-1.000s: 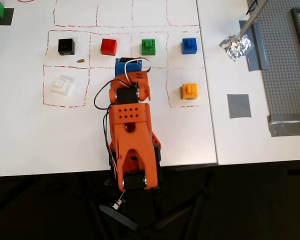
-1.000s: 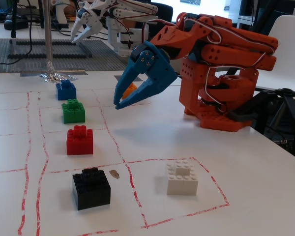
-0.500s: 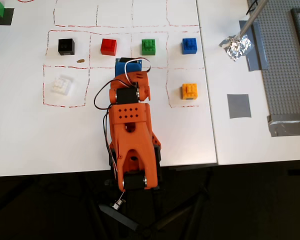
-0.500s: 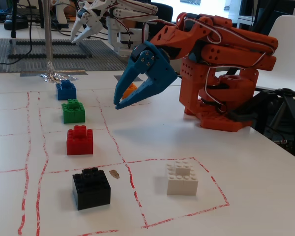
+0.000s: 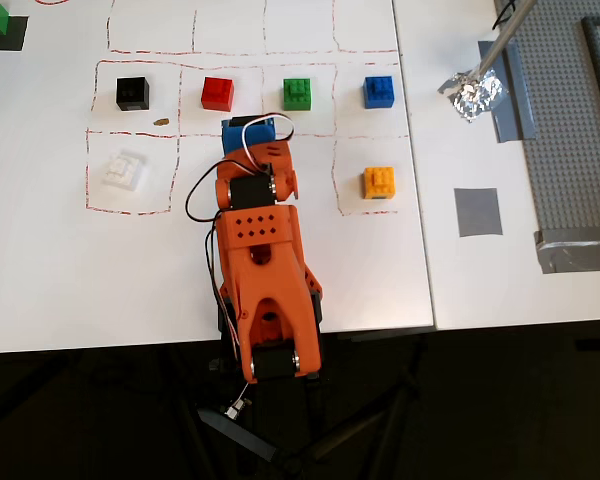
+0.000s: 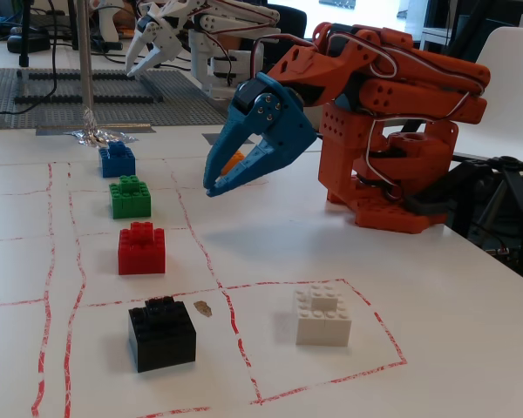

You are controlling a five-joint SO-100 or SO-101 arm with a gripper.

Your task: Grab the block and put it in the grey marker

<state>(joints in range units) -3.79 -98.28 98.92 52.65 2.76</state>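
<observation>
Pincer [image 6: 211, 190] hovers above the surface [image 5: 310, 270], empty, blue fingers nearly pressed together at the tips, touching nothing. In the overhead view the arm's long axis runs toward 12 o'clock. The block [image 5: 218, 93], red, sits in its red-outlined cell at about 11 o'clock from the pincer, near but apart, between the black brick [image 5: 132, 93] and the green brick [image 5: 297, 92]. Judgement: the approach needs a slight leftward swing. Farther off, the grey marker [image 5: 478, 212] lies at roughly 4 o'clock, well apart, beyond the yellow-orange brick [image 5: 379, 183].
</observation>
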